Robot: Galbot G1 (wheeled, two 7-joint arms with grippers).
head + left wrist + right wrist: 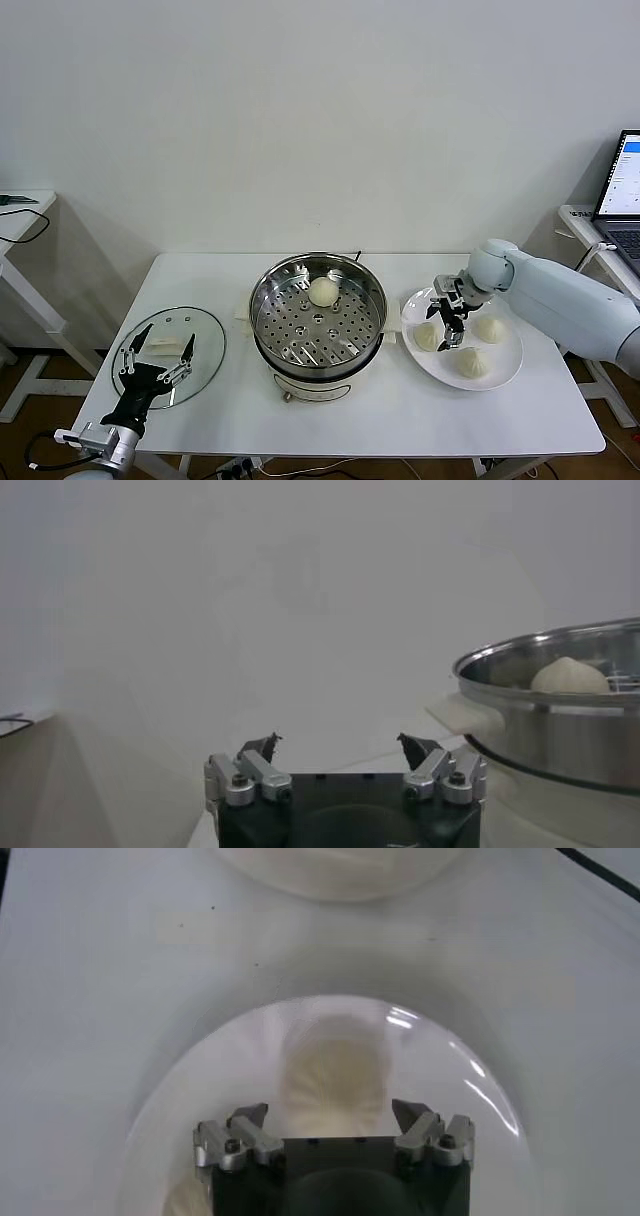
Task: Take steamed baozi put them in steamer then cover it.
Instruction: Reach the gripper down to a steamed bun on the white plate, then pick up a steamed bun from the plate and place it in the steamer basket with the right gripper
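The steamer stands mid-table with one steamed baozi on its perforated tray. Three more baozi lie on a white plate to its right. My right gripper hangs open just above the plate, over the baozi nearest the steamer. In the right wrist view that bun lies between and beyond the open fingers, untouched. My left gripper is open and holds nothing, high over the glass lid at the table's left. The left wrist view shows its open gripper, the steamer and the bun inside.
The lid's white handle lies under the left fingers. A laptop stands on a side table at far right, and another side table is at far left. The table's front edge runs close to the steamer and the plate.
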